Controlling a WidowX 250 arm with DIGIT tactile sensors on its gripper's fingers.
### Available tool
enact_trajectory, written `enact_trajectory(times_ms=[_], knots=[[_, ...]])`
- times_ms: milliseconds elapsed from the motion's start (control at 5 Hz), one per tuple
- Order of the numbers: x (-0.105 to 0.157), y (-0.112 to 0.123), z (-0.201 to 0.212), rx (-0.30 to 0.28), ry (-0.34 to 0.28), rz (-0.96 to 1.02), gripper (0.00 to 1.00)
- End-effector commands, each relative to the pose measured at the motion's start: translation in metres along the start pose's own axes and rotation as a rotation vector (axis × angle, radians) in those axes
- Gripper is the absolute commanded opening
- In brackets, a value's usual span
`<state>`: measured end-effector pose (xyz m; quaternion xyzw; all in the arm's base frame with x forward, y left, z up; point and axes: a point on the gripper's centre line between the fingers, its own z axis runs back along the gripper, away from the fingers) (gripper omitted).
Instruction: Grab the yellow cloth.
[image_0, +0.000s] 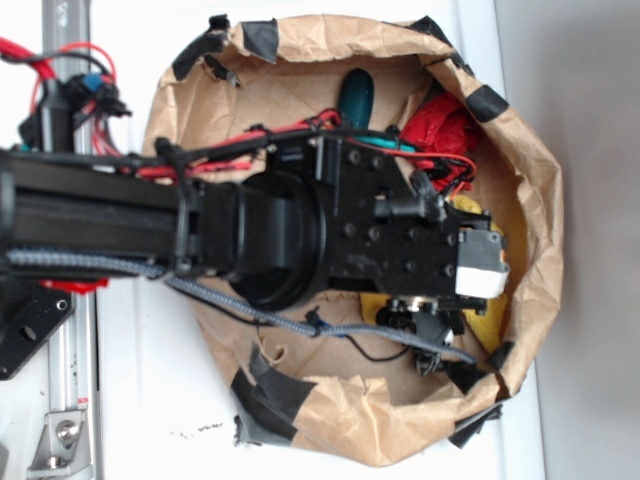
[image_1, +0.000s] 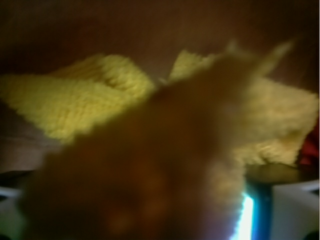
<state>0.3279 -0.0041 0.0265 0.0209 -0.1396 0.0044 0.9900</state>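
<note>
Seen from above, the black robot arm reaches into a crumpled brown paper bag (image_0: 330, 420). Its gripper (image_0: 478, 268) covers most of the yellow cloth (image_0: 488, 322), which peeks out at four o'clock of it. A red cloth (image_0: 440, 122) and dark green object (image_0: 356, 98) lie toward twelve o'clock. The wrist view alone shows yellow terry folds (image_1: 75, 102), with a blurred mass, possibly cloth, close against the lens. Whether the jaws are clenched cannot be told.
</note>
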Motion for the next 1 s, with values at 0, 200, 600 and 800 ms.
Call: enact_trajectory(times_ms=[0,200,600,800], knots=[[0.021,0.03,0.023,0.041,-0.086,-0.028,0.0],[0.016,0.035,0.06,0.009,-0.099,-0.022,0.0],[-0.02,0.034,0.168,0.051,0.003,0.087,0.0],[-0.028,0.031,0.181,0.027,0.031,0.166,0.0]])
